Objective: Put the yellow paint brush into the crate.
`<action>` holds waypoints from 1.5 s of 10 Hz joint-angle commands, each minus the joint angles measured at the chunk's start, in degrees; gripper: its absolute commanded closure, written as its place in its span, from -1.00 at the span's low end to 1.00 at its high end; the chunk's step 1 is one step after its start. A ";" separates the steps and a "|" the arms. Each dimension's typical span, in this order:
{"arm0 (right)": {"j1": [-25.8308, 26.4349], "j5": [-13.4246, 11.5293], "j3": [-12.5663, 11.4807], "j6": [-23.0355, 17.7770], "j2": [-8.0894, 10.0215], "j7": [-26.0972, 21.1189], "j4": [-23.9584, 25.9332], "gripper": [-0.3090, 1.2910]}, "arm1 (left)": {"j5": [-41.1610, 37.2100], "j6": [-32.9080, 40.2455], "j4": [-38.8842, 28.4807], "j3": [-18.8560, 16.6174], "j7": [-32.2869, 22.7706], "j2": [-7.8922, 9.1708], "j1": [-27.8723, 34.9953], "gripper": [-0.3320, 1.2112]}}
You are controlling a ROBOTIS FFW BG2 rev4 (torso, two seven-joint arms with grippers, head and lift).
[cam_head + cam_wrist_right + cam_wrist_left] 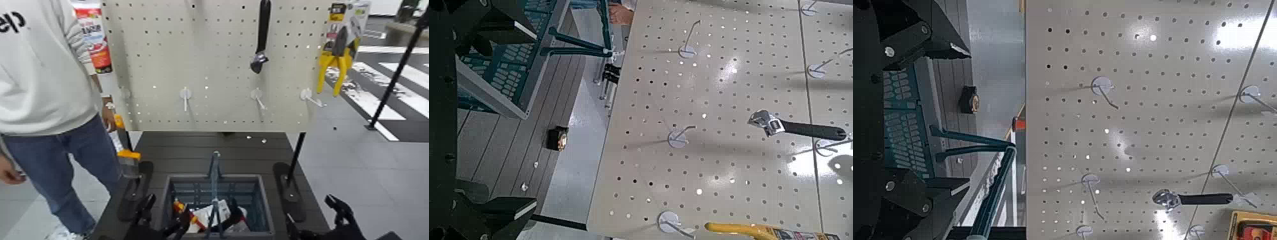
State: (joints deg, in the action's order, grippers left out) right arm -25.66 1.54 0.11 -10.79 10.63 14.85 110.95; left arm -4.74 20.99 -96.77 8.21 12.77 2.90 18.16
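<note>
Brush [129, 157]: upright, handle up, left of the crate [262, 204] and higher; what bears it, cannot tell.
Risk: brush knocked down beside the crate, should the reach clip its head or the person [48, 70] standing close by.
Second risk: brush caught on the crate's handle, if carried too low.
Left gripper [165, 214]: fingers parted, empty, at the crate's near left; brush farther out and to its left.
Right gripper [314, 216]: fingers apart, empty, right of the crate, idle.
</note>
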 commanded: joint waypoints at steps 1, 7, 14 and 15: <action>0.00 0.04 0.07 0.15 0.00 0.00 -0.03 -0.43 | 0.26 1.77 0.26 -0.38 -0.28 -0.53 0.29 -0.09; 0.00 0.04 0.15 0.42 -0.09 0.00 0.06 -0.43 | -3.17 2.12 1.40 -6.01 -0.20 -3.43 0.82 -0.09; 0.26 0.04 0.15 0.68 -0.44 0.18 -0.12 -0.43 | -4.14 -7.37 0.70 -19.81 7.71 -4.92 -5.59 -0.09; 0.35 0.04 0.15 0.68 -0.53 0.18 -0.12 -0.43 | -4.31 -9.57 0.61 -20.69 8.68 -4.57 -6.74 -0.09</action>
State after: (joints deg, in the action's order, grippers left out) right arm -25.35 1.58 0.26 -10.11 10.18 15.03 110.83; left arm -8.96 12.77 -96.11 -11.81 21.37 0.00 12.14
